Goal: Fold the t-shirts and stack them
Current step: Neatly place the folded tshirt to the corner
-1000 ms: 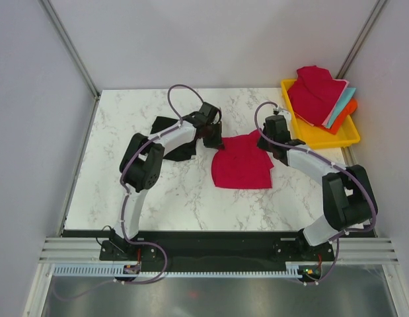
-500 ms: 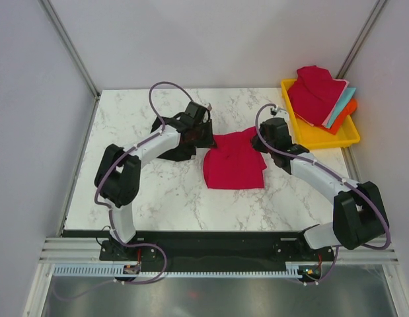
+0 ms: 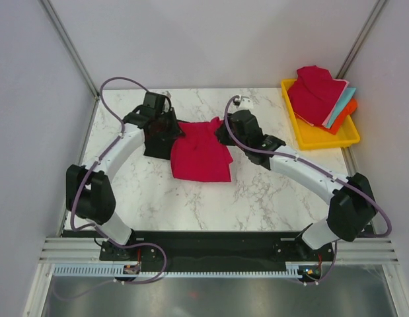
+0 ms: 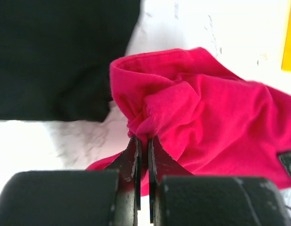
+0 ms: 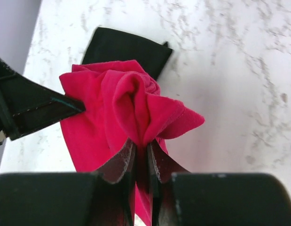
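Pinching logged at two points on the crimson t-shirt (image 3: 201, 153): clamped onto a bunched fold at its upper left corner by the left jaws, clamped onto a gathered ridge at its upper right corner by the right jaws. Held above the table (image 3: 270, 191) left of centre, with lower hem hanging down and upper edge raised and crumpled, just beside the black t-shirt (image 4: 51, 52), perhaps overlapping its edge. Judged as carrying over to the black t-shirt for stacking, early in the task, with a pile of shirts (image 3: 316, 96) waiting in the yellow tray (image 3: 326, 140), well apart at the far right. Risks assessed: cloth slipped from either thin pinch under uneven pull, dropping one corner and skewing the garment; creases set in if released while bunched; black t-shirt snagged and dragged through closeness; both sets of jaws knocked together if drawn nearer over so narrow a span.
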